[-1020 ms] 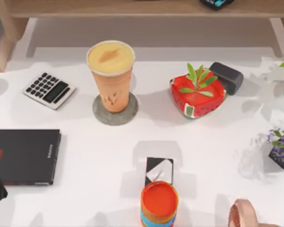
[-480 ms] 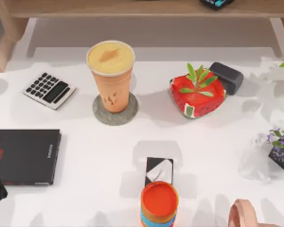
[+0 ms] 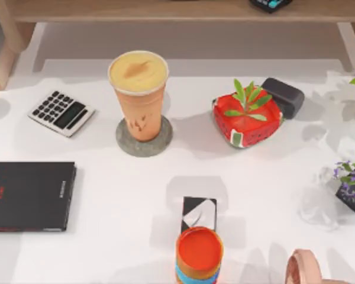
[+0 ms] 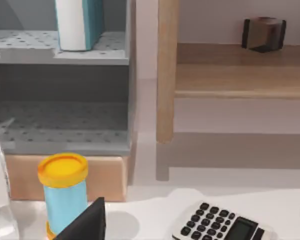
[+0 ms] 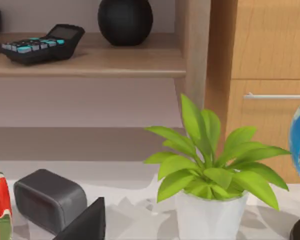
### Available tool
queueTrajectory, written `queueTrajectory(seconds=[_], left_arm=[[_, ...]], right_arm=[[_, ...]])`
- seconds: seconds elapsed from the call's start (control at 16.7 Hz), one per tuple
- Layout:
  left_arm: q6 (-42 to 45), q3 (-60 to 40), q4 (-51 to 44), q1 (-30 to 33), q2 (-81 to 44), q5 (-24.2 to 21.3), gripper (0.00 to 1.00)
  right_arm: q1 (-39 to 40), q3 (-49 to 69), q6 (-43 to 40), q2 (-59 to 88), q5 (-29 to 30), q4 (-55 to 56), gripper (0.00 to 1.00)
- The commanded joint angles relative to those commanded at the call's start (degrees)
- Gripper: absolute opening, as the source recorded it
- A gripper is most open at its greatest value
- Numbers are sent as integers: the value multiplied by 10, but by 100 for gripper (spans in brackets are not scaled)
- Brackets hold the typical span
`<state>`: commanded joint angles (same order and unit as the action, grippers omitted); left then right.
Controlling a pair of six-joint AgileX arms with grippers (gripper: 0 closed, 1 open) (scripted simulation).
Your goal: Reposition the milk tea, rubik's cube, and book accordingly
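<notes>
the milk tea (image 3: 138, 94) stands upright on a round grey coaster (image 3: 144, 141) toward the back of the white table (image 3: 106, 236), left of centre. to its left, apart from it, lies a white calculator (image 3: 61, 112). to its right sits a red watermelon-patterned pot (image 3: 247, 120) with green leaves, and a dark grey box (image 3: 283, 96) rests just behind that pot's right corner. a thin black book (image 3: 29, 196) lies flat near the table's left edge. at the front middle a short orange-topped container (image 3: 199, 253) stands just in front of a small black-and-white box (image 3: 199, 213). a pink rounded thing (image 3: 305, 269) is at the front right, and a purple-flowered plant (image 3: 352, 177) is at the right edge.

the teal book (image 4: 81, 22) stands upright on the upper tier of a grey perforated rack (image 4: 60, 50), seen from the left wrist view; below it a blue bottle with a yellow cap (image 4: 64, 192) stands on the table. a dark cube-like thing (image 4: 264, 33) sits on the wooden shelf (image 4: 240, 70); it is too unclear to say if it is the rubik's cube.

in the right wrist view a leafy plant in a white pot (image 5: 210, 175) stands near the grey box.

whether either gripper is released or clenched, i cannot tell.
</notes>
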<state>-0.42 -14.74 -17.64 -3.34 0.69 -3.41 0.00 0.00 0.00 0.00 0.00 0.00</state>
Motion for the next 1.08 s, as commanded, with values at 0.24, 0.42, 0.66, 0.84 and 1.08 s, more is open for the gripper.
queueTrajectory(seconds=[0.24, 0.42, 0.66, 0.84, 1.08], left_arm=[[1, -131, 98, -29, -204, -33, 100], [2, -239, 182, -54, -401, -61, 100], [4, -376, 299, -88, -677, -97, 100], [4, -467, 382, -110, -863, -121, 100], [4, -562, 475, -130, -1042, -146, 100]], right_arm=[[0, 0, 0, 0, 0, 0, 100], [0, 0, 0, 0, 0, 0, 100], [0, 0, 0, 0, 0, 0, 100], [0, 0, 0, 0, 0, 0, 100], [0, 0, 0, 0, 0, 0, 100]])
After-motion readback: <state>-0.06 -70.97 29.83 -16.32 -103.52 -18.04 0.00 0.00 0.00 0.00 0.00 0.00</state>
